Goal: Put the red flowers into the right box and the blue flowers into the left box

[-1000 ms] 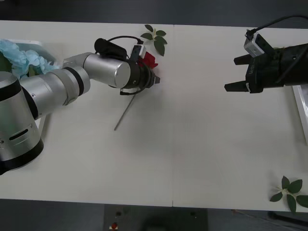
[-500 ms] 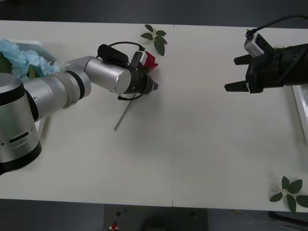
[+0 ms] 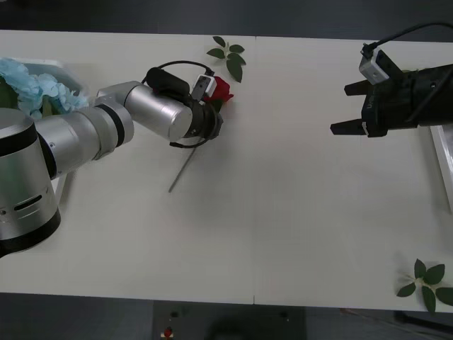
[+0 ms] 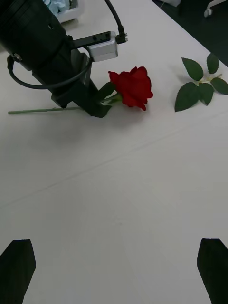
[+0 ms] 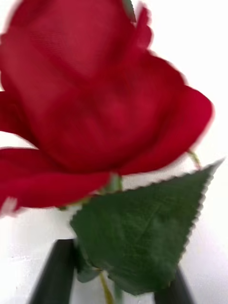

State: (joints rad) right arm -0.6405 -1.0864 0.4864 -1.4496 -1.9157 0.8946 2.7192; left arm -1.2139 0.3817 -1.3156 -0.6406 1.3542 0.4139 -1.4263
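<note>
Upper centre, left gripper point(image 3: 214, 120) is closing on the red rose point(image 3: 221, 88) below its bloom; squeeze the stem firmly before lifting; right gripper point(image 3: 348, 108) is hanging spread

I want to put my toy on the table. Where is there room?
The big bare middle, between the red rose in the closing left pincer and the open right pincer, is free. So is the near edge up to the leaf sprig. The left side is crowded by the arm and the blue flowers.
</note>
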